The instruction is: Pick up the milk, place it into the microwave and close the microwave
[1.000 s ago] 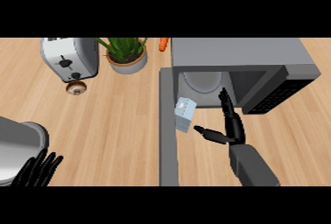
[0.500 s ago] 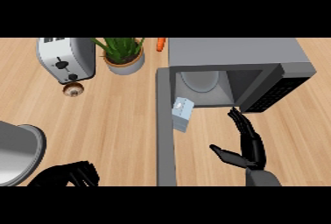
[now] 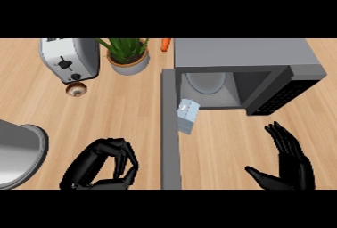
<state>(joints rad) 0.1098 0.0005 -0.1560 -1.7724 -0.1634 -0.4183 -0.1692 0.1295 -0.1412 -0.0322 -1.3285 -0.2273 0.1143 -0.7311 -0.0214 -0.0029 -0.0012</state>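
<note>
The milk (image 3: 187,115), a small white and blue carton, stands at the open mouth of the grey microwave (image 3: 240,58), just in front of its cavity. The microwave door (image 3: 170,133) hangs open, seen edge-on as a grey strip running down the view. My right hand (image 3: 289,162) is open at the lower right, fingers straight, well clear of the carton. My left hand (image 3: 105,165) sits at the lower left of the door with its fingers curled, holding nothing.
A chrome toaster (image 3: 67,60) and a potted plant (image 3: 128,55) stand at the back left, with a small brown round object (image 3: 76,89) in front of the toaster. A carrot (image 3: 165,43) lies to the left of the microwave. A grey rounded object (image 3: 18,156) fills the left edge.
My right hand has drawn back toward the lower right. My left hand has moved right toward the door and curled its fingers.
</note>
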